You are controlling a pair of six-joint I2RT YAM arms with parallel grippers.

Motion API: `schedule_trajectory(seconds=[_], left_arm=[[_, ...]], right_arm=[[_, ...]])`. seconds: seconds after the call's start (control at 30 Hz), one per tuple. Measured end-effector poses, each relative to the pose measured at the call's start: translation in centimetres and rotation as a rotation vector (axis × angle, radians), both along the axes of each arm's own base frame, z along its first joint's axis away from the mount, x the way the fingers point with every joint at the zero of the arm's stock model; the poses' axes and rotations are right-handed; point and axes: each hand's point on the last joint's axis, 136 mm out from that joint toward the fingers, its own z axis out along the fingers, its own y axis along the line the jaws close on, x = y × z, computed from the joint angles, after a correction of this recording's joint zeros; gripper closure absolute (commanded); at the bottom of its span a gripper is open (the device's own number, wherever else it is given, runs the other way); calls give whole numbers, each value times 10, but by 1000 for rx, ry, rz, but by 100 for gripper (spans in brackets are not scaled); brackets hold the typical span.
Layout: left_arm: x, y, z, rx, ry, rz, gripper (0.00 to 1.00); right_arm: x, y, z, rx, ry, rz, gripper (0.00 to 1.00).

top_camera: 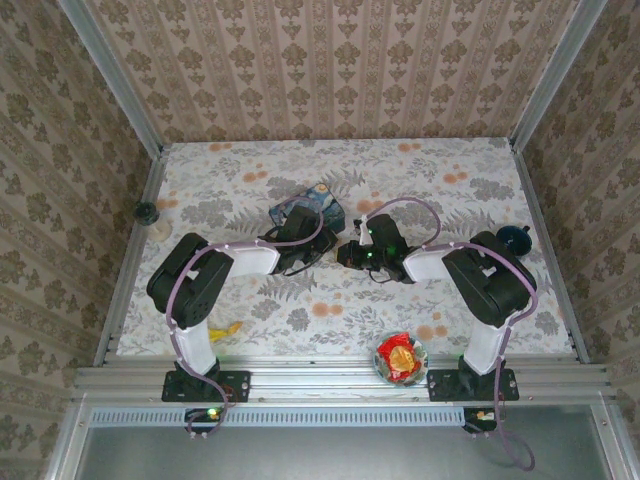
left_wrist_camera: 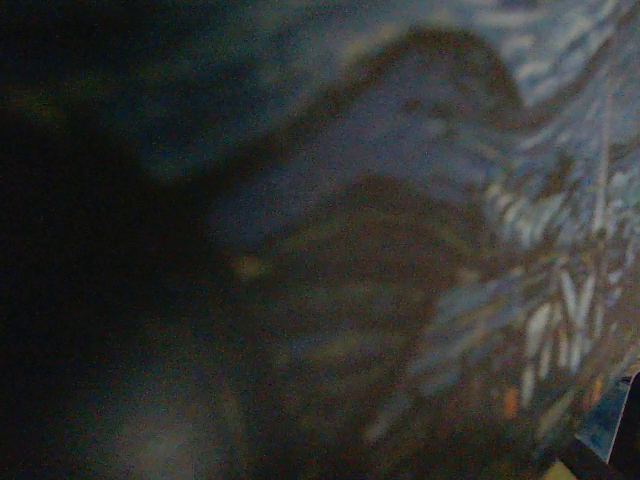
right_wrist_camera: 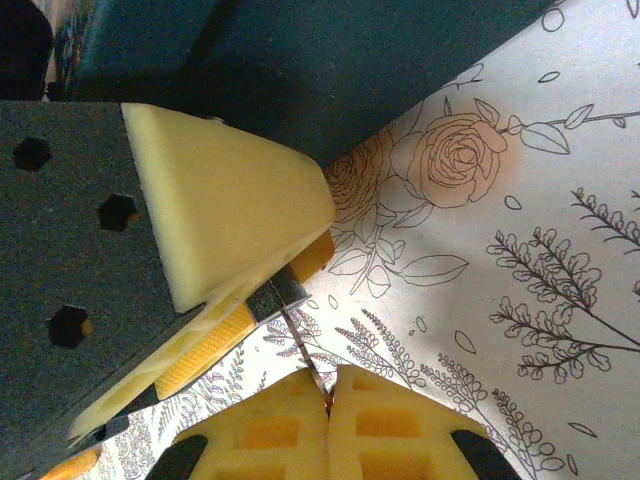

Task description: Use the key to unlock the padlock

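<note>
Right wrist view: my right gripper (right_wrist_camera: 328,402) pinched shut on the key (right_wrist_camera: 303,350), its blade reaching the padlock (right_wrist_camera: 277,297) clamped in my part-closed left gripper (right_wrist_camera: 296,278), beside the tin (right_wrist_camera: 300,60); insertion step, I judge, and next needs full seating, then a turn.

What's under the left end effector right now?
The blue tin, its painted lid poking out beyond the left end effector; whatever sits directly beneath is covered by the end effector itself.
</note>
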Motion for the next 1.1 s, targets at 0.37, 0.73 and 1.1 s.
schedule_trajectory(seconds=[0.37, 0.73, 1.1], left_arm=[[1, -1, 2, -6, -5, 0, 92], [2, -1, 3, -9, -9, 1, 92], [4, 2, 3, -6, -12, 12, 92]], right_arm=[[1, -2, 2, 21, 13, 6, 100], [3, -2, 2, 71, 46, 10, 100], [6, 1, 2, 92, 62, 11, 100]])
